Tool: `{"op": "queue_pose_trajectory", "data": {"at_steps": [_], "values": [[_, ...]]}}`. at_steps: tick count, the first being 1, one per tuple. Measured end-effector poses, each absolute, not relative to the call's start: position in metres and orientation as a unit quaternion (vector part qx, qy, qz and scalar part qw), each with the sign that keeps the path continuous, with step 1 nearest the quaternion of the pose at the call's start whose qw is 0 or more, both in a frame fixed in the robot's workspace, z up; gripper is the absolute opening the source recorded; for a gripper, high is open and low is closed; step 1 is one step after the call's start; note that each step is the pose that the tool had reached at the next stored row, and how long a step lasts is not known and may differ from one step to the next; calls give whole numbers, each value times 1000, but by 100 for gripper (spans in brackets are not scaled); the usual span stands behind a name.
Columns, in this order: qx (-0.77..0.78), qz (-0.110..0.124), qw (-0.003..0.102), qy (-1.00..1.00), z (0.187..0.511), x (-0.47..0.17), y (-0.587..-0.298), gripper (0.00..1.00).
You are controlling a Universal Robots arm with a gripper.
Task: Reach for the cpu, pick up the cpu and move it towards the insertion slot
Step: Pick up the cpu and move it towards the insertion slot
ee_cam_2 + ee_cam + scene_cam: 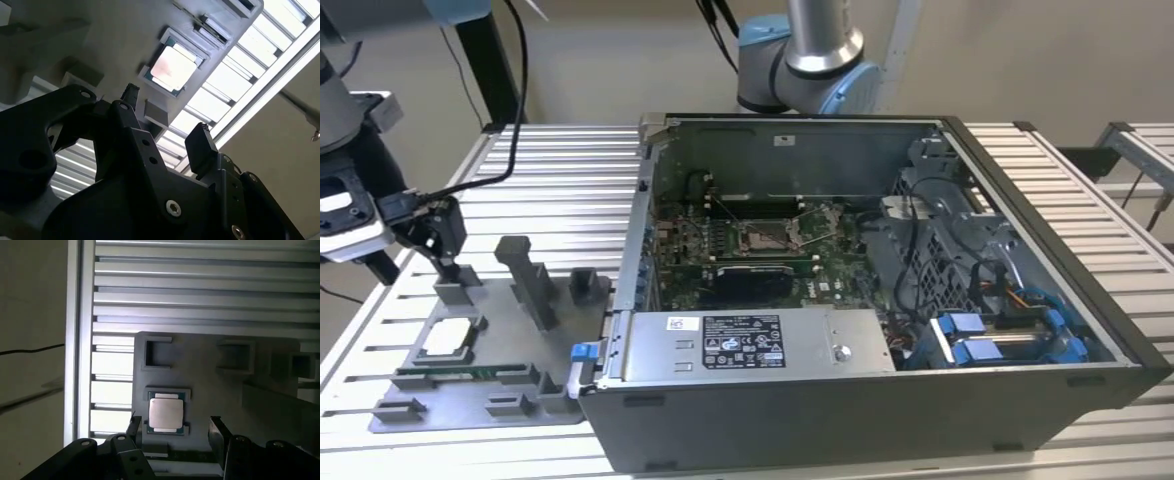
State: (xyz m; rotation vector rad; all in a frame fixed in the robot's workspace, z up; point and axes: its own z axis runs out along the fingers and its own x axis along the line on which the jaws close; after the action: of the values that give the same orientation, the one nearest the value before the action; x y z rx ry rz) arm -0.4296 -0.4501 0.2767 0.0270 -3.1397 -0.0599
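The cpu (447,338) lies flat, silvery face up, in a square nest on the grey fixture plate (400,410) at the exterior view's left. My gripper (414,255) hangs above that plate, open, with nothing between its fingers. In both wrist views the cpu (172,68) (165,412) sits beyond the two black fingertips (200,145) (217,432), apart from them. The gripper (167,120) (175,432) is roughly in line with the chip. The insertion slot (767,237) is the silver-framed socket on the green motherboard inside the open computer case.
The open computer case (1014,400) stands to the exterior view's right of the plate. Grey posts (534,280) rise from the plate near the gripper, and a green memory stick (454,373) lies along its front. A second arm's base (801,60) stands behind the case.
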Motion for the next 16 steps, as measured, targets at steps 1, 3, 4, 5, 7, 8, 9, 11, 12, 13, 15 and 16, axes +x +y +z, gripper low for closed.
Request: {"op": "queue_pose_trajectory", "data": {"at_steps": [1,3,4,5,7,8,9,11,12,13,15,16], "values": [[9,-19,1,-1000,276,-430,-451,100],[8,-19,1,-1000,275,-430,-452,100],[8,-19,1,-1000,274,-430,-452,100],[8,-19,0,-1000,273,-430,-452,100],[8,-19,1,-1000,271,-431,-452,100],[8,-19,1,-1000,270,-431,-452,100],[8,-19,0,-1000,269,-431,-453,100],[8,-19,0,-1000,268,-431,-453,100],[8,-19,0,-1000,267,-431,-453,100],[8,-20,0,-1000,266,-432,-453,100],[8,-20,-1,-1000,265,-432,-454,100],[8,-20,-1,-1000,264,-432,-454,100]]}}
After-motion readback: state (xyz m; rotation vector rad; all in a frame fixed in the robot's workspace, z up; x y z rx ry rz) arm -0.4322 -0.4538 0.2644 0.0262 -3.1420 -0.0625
